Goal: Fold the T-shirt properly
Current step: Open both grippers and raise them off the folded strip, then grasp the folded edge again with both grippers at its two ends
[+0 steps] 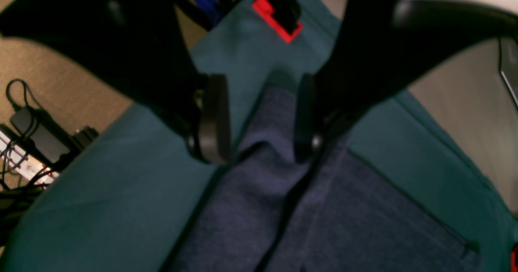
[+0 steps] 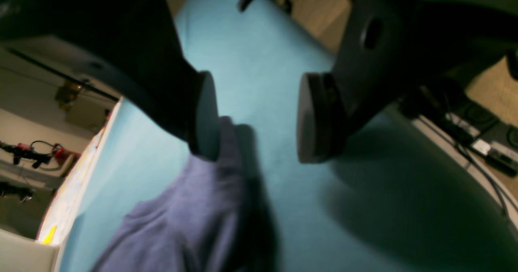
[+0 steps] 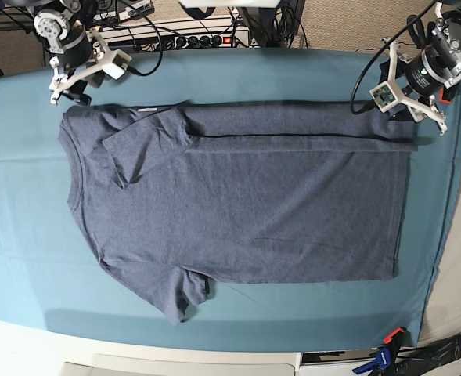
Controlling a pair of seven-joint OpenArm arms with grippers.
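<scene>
Jaws apart on both grippers.
Left gripper straddles a T-shirt ridge; right gripper hovers near a fold.

Cloth on cloth, plastic above

The T-shirt is matt, heathered knit cotton; the table cloth under it is smooth, matt teal fabric. The gripper pads look like dark, slightly glossy plastic.

Both my wrist views are blurred, and each shows only part of the heathered blue-grey cotton T-shirt, cut off at the bottom edge. From the base view I can partly see both grippers' fingertips.
</scene>
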